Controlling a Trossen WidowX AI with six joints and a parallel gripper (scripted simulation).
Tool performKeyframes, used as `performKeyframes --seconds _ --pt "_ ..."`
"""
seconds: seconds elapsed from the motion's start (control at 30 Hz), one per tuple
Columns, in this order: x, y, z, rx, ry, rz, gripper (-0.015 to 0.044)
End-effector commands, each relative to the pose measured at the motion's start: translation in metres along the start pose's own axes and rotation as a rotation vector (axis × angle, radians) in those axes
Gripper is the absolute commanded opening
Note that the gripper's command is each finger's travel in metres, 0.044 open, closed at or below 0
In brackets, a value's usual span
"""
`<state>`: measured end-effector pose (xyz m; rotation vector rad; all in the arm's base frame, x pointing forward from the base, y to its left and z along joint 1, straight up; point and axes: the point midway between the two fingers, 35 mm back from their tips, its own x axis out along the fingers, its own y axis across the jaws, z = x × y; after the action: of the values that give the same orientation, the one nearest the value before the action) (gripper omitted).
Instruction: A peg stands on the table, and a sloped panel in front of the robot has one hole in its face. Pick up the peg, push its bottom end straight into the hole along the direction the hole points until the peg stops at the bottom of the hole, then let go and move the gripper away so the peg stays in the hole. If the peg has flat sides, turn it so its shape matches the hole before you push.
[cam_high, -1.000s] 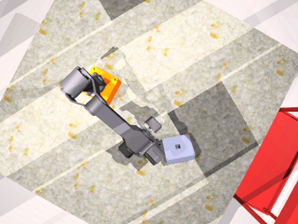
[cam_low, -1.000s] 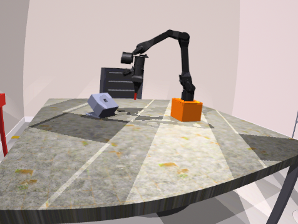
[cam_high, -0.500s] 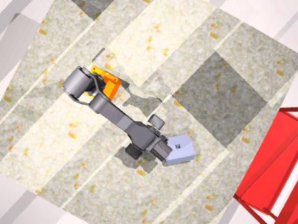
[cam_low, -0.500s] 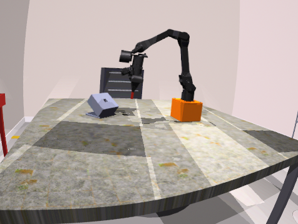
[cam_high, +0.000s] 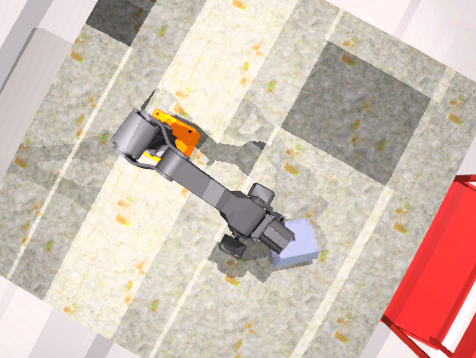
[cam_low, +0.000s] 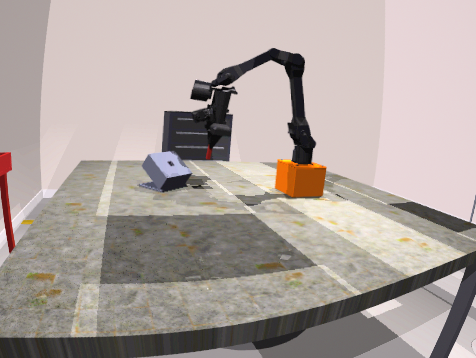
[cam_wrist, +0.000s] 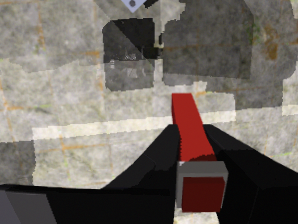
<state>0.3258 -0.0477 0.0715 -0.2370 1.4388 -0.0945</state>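
Note:
The gripper (cam_low: 213, 144) (cam_wrist: 192, 134) is shut on the red peg (cam_low: 209, 152) (cam_wrist: 189, 120), a square bar with a grey collar near its upper end. The peg hangs in the air, its lower end below the fingertips and leaning slightly in the exterior view. The pale blue sloped panel (cam_high: 302, 242) (cam_low: 165, 172) stands beside it; a corner of the panel (cam_wrist: 134, 6) shows at the top of the wrist view. Its small dark hole (cam_low: 171, 163) shows in the exterior view, but the wrist covers it in the top view. The peg is apart from the panel. Fingertips and peg are hidden in the top view.
The arm's orange base block (cam_high: 187, 137) (cam_low: 300, 179) stands on the stone-patterned table (cam_high: 240, 320) (cam_low: 200, 305). A red frame (cam_high: 435, 265) (cam_low: 6, 165) stands off the table's edge. A dark drawer cabinet (cam_low: 177, 131) is behind the table. Shadows lie around the panel.

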Motion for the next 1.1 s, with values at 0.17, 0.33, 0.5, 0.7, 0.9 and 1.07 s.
performKeyframes --seconds 0.17,0.33,0.5,0.7,0.9,1.07 --pt "-0.005 0.006 0.012 -0.088 -0.029 -0.044 0.0000" --pt "-0.008 0.010 0.018 -0.135 -0.044 -0.066 0.0000" --pt "-0.011 0.014 0.024 -0.182 -0.059 -0.089 0.0000" --pt "-0.014 0.020 0.031 -0.237 -0.077 -0.116 0.0000" --pt "-0.019 0.025 0.038 -0.291 -0.095 -0.144 0.0000" --pt "-0.022 0.030 0.043 -0.336 -0.109 -0.168 0.0000"
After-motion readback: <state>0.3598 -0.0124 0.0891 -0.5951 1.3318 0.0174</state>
